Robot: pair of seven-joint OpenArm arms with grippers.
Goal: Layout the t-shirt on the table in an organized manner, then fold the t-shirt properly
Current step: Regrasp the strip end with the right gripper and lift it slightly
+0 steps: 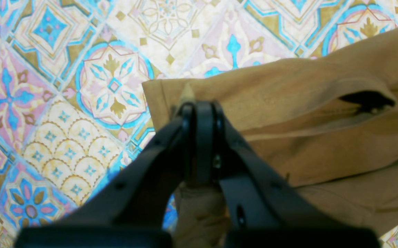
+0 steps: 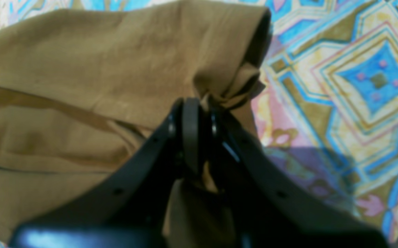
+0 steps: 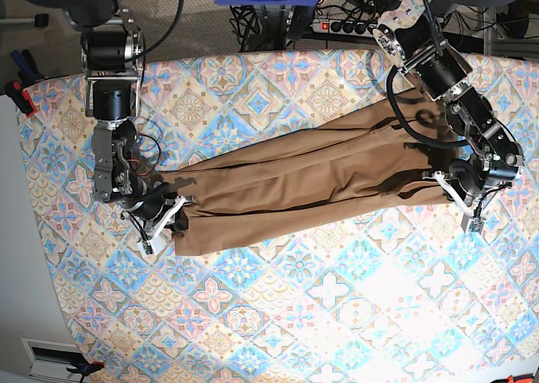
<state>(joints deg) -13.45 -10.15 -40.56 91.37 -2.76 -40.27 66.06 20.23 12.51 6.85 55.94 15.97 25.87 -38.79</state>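
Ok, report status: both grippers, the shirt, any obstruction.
Left gripper shut on the t-shirt edge. Right gripper shut on bunched fabric at the other end. Shirt stretched between the arms, creased lengthwise, unfolded. Table shows no obstruction.

tiled table — tan t-shirt stretched across
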